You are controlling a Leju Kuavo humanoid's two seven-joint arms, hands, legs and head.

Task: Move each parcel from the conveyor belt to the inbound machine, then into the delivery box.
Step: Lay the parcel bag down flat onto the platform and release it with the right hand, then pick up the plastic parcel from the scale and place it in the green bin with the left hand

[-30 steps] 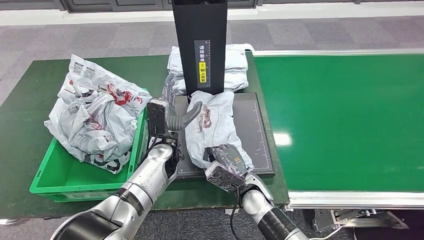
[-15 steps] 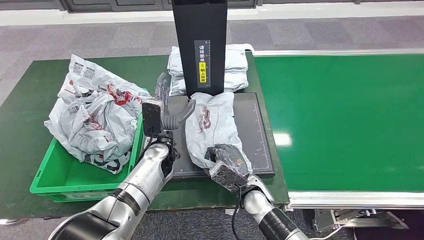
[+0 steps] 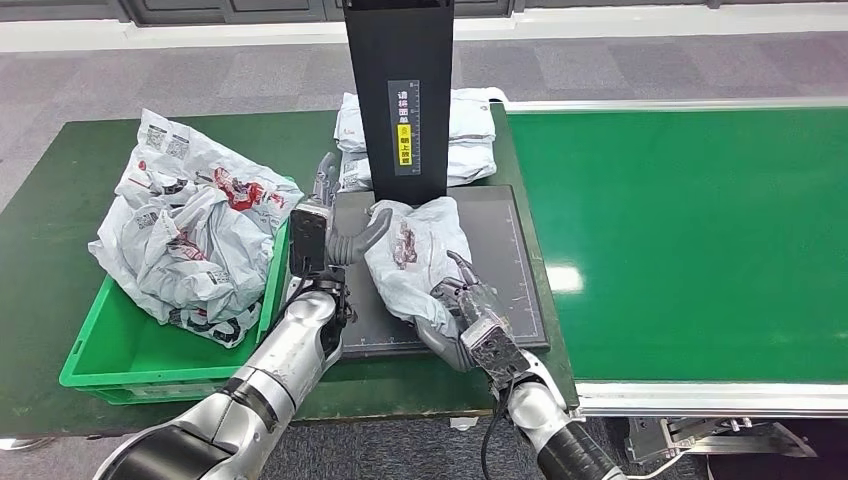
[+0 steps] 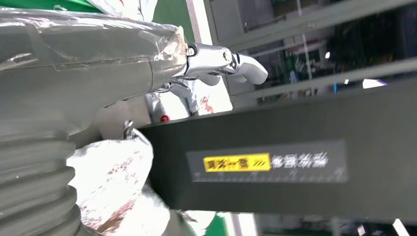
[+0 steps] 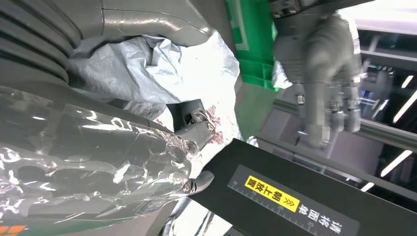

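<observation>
Head view: high, looking forward-down. Wrist views: close, turned. Shared: black scanner column [image 3: 400,95], labelled, at 12 o'clock.

The right hand [image 3: 462,305] has moved up the frame, bunching the grey parcel [image 3: 415,255] toward the black column [image 3: 399,95]. The left hand [image 3: 340,228] has barely moved.

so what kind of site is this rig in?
Likely a parcel-sorting or logistics test cell: a green conveyor belt, a dark scanning platform with an upright post, and a green crate piled with grey mailer bags. The right hand is open against a parcel.
</observation>
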